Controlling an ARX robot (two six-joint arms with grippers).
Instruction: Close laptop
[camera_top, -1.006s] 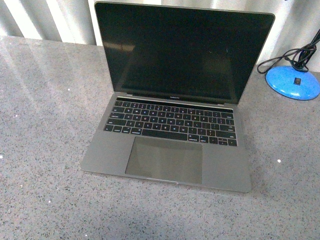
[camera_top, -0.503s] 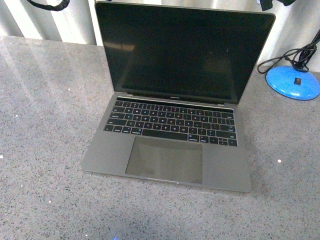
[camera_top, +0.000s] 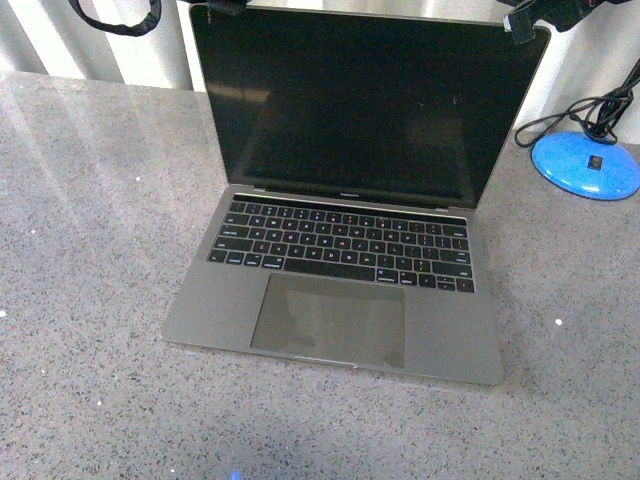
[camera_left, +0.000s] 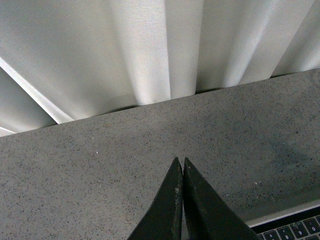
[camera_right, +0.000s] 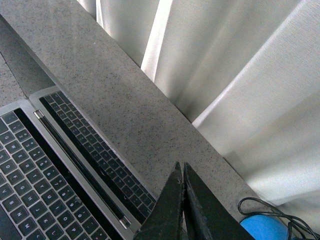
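The grey-silver laptop (camera_top: 340, 250) stands open in the middle of the speckled grey counter, its black screen upright and dark, with black keys and a large trackpad. My left gripper (camera_left: 180, 161) is shut and empty. In the front view only a dark bit of it shows at the lid's top left corner (camera_top: 222, 7). My right gripper (camera_right: 180, 166) is shut and empty and shows at the lid's top right corner (camera_top: 525, 22). The laptop's keys also show in the right wrist view (camera_right: 45, 170) and at the edge of the left wrist view (camera_left: 292, 229).
A blue disc-shaped base (camera_top: 586, 166) with a black cable lies on the counter right of the laptop and also shows in the right wrist view (camera_right: 262, 227). A white curtain (camera_left: 150, 50) hangs behind the counter. A black cable loop (camera_top: 115, 18) hangs at top left.
Both arms have come down into the top of the front view, toward the lid's two upper corners. The laptop has not moved and its lid stands at the same angle.
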